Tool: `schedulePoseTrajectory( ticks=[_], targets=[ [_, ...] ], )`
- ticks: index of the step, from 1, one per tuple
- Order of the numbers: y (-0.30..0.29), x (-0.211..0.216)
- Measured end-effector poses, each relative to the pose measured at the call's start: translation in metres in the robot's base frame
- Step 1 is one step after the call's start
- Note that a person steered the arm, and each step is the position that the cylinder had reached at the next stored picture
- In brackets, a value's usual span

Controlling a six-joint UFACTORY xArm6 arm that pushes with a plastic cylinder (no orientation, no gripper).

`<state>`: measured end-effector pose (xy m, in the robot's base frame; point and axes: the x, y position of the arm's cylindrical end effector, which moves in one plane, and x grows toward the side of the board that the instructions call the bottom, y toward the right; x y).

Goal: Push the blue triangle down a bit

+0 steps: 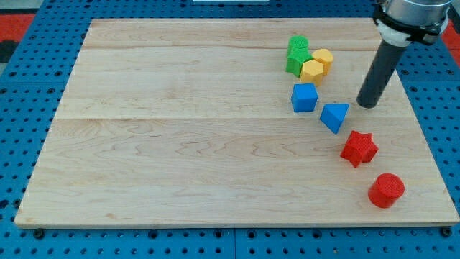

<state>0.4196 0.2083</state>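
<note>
A pale wooden worktop (180,144) is shown on a blue pegboard; its left half carries nothing. Towards the view's upper right a tight cluster is seen: a green block (297,55) with two yellow blocks (317,65) touching it (their exact shapes are hard to make out). Just below the cluster a blue cube (304,97) is set; beside it, to the view's right and slightly lower, lies the blue triangle (335,116), the task's thing, apart from the cube. Further right and lower a red star (359,148) is placed, near the triangle's lower corner; a red cylinder (387,191) sits lower still. No claw is fitted, so no open or closed state can be told; only a dark rod is seen, with my tip (368,105) resting just to the upper right of the triangle, not touching it; this placement is judged to suit a push towards the view's bottom, though the star may be nudged.
</note>
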Motion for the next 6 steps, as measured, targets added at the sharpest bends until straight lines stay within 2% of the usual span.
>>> schedulePoseTrajectory(
  ticks=[1, 2, 3, 4, 5, 6],
  targets=[
    [-0.029, 0.006],
    [-0.059, -0.022],
    [-0.063, -0.021],
    [-0.047, 0.019],
    [-0.072, 0.025],
    [-0.092, 0.009]
  ],
)
